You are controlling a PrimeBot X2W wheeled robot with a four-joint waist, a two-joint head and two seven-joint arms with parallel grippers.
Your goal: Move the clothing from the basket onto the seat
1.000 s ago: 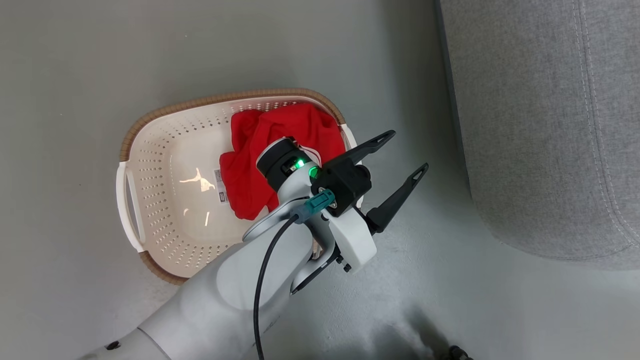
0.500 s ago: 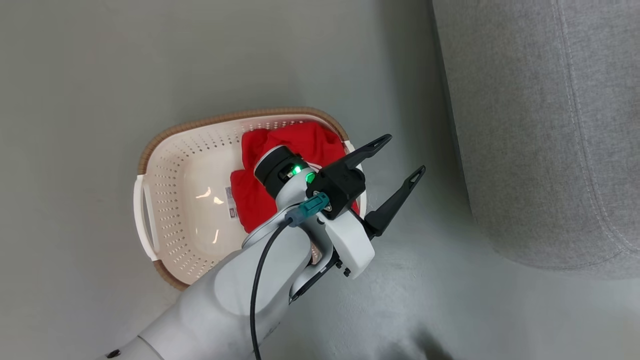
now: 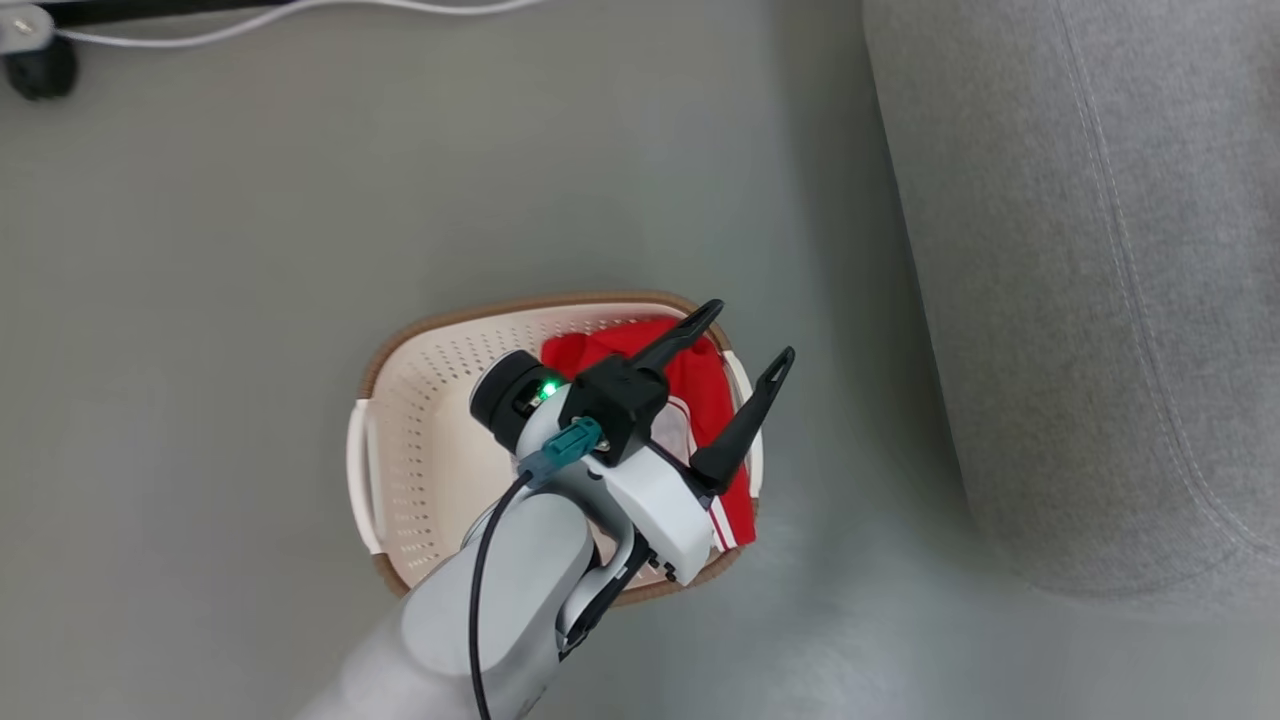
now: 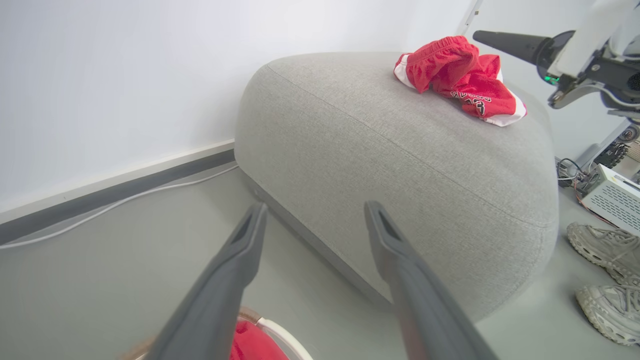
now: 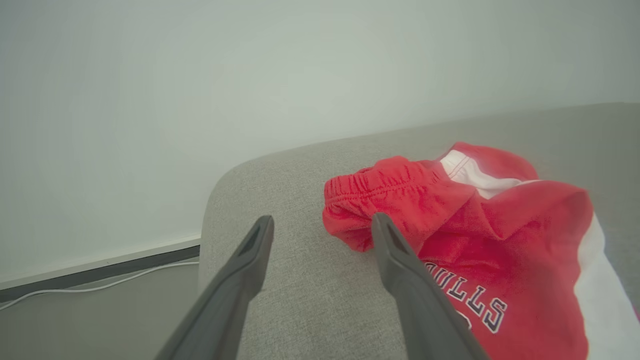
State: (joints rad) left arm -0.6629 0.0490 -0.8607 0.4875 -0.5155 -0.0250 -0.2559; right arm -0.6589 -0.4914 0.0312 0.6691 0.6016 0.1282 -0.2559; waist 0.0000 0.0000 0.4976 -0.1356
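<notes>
- Grey floor, head view: the basket sits on it, well apart from the sofa at the right. Red clothes are bunched at the basket's right end. A white-striped hem hangs over the right rim.
- Left gripper hangs above that end of the basket, fingers spread wide with nothing between them.
- Risk: the hem over the rim may catch as the pile is lifted, and drag or tip the light basket. A pinch on one loose fold could let the rest slide back in, or drop it on the floor short of the sofa.
- Left wrist view: its own fingers are apart and empty, aimed at the sofa's side rather than down. The basket rim and a scrap of red show at the bottom edge. A red garment lies on the sofa's top, near the far rounded edge. Pale sneakers are on the floor by the sofa's right corner.
- Risk: the wheels could meet the sneakers on the run to the sofa.
- Right wrist view: right gripper is open and empty over the sofa's top near its edge. One finger is just beside the garment's waistband; cannot tell whether it touches.
- Risk: a brush from that finger, or a second piece dropped on top, could push the garment off the rounded edge.
</notes>
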